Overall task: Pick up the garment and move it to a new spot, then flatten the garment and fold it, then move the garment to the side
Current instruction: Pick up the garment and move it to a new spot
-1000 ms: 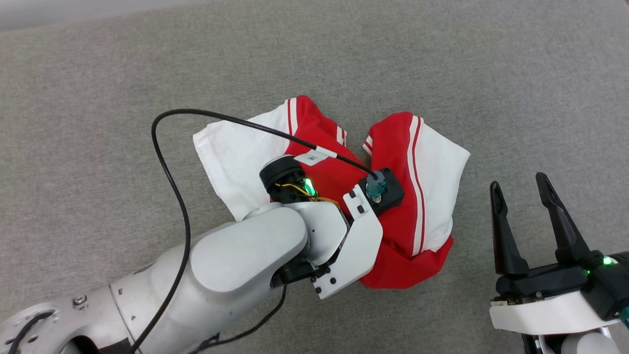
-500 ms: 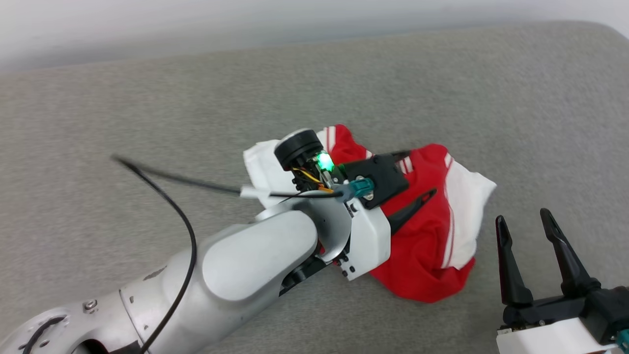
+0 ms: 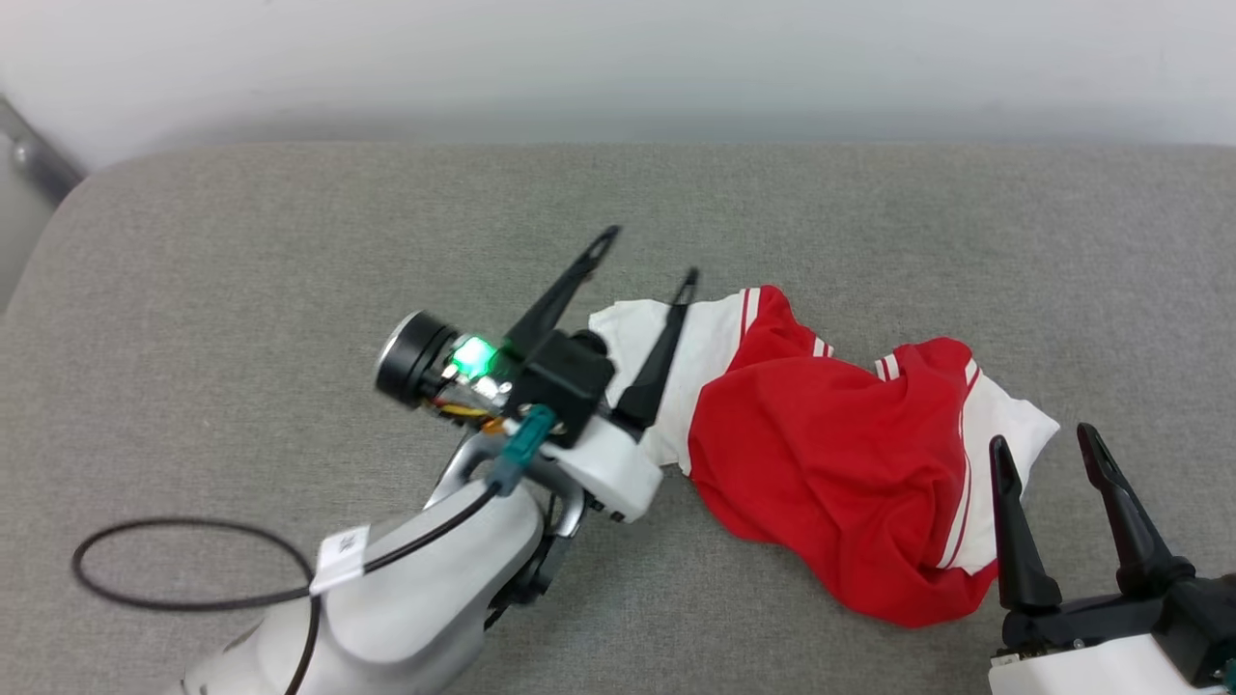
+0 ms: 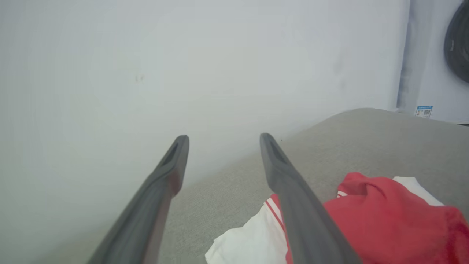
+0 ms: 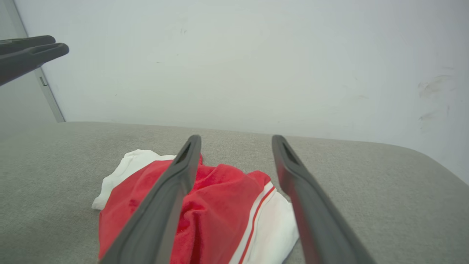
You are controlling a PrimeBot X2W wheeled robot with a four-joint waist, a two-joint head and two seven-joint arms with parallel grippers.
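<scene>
The garment (image 3: 830, 454), a red T-shirt with white sleeves, lies crumpled on the grey padded surface (image 3: 290, 251). It shows at the lower right of the left wrist view as the garment (image 4: 384, 216) and at the bottom of the right wrist view as the garment (image 5: 220, 205). My left gripper (image 3: 649, 256) is open, raised at the shirt's left edge, holding nothing; one finger crosses the white sleeve. Its fingers (image 4: 172, 172) point toward the wall. My right gripper (image 3: 1048, 442) is open near the shirt's lower right, empty.
A pale wall (image 3: 618, 68) runs along the far edge of the surface. A black cable (image 3: 193, 569) loops from my left arm over the surface at lower left. The left gripper's fingers (image 5: 29, 55) show at the upper left of the right wrist view.
My left gripper let go of the garment, opened, and lifted away to the left. The head camera has tilted up, so the wall is in sight. The garment still lies crumpled.
</scene>
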